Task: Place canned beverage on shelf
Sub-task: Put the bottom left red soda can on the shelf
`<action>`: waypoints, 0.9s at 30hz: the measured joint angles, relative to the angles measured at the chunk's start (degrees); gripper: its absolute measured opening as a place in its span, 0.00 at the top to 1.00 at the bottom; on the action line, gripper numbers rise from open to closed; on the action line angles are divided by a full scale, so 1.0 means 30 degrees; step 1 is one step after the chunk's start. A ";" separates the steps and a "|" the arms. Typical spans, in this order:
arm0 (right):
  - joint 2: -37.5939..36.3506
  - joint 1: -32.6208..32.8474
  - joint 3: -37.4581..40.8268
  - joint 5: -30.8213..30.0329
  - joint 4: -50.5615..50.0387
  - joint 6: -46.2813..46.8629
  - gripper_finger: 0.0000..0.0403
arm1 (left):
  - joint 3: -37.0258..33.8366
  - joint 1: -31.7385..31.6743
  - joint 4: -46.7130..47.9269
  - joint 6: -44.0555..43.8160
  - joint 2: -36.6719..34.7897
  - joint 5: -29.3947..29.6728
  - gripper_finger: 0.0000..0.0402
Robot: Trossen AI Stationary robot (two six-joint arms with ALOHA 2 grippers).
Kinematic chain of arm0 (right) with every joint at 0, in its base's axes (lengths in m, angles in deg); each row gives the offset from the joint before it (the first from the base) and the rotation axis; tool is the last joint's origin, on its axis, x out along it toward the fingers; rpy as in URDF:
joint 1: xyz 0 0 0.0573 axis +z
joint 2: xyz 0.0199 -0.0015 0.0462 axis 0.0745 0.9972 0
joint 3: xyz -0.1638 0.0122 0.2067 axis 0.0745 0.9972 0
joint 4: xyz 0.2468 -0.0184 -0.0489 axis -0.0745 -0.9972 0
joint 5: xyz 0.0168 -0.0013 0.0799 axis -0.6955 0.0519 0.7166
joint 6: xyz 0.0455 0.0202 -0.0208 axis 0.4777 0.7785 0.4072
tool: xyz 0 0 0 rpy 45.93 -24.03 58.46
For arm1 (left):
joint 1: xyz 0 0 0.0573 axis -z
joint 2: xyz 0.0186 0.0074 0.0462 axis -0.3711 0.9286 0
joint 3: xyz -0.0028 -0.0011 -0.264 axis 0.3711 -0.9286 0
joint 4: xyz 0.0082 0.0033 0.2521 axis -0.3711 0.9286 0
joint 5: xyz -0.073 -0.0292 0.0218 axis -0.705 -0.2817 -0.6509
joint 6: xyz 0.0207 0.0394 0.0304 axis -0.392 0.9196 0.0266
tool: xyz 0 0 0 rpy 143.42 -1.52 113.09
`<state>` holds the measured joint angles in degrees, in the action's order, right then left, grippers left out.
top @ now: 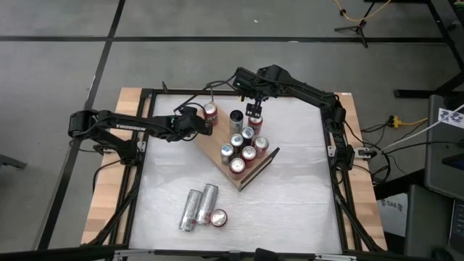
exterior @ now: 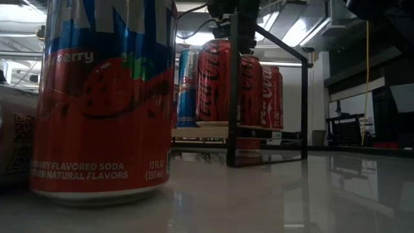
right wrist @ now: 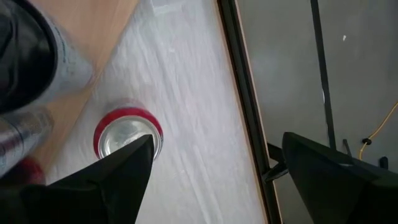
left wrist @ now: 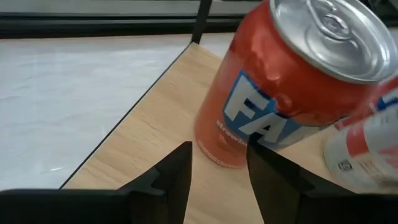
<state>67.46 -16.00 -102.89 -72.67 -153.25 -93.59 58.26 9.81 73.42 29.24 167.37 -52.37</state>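
While nudging the orange can (left wrist: 273, 93) onto the shelf (top: 217, 145) corner with left end effector (left wrist: 217, 171) pinched empty, right end effector (top: 254, 110) hovering wide above; next needing release and retreat.

Shelf (top: 250, 172): one. Upright cans (top: 237, 166) on it: about eight. Cans (top: 197, 207) lying beside the shelf: two.

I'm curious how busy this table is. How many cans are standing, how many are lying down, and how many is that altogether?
Standing cans: 10
Lying cans: 2
Total: 12
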 joint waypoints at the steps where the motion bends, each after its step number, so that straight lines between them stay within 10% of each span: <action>1: 0.0000 0.0000 0.0000 0.0000 0.0159 0.0004 0.14 | 0.0000 -0.0086 -0.0121 -0.0054 0.0079 0.0071 0.63; 27: 0.0000 0.0000 0.0000 0.0000 0.0566 0.0007 0.14 | 0.0001 0.0073 -0.1184 0.0045 -0.0028 0.1732 0.63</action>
<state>67.46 -16.00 -102.89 -72.67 -151.55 -93.57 58.26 10.03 69.87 29.38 167.29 -47.18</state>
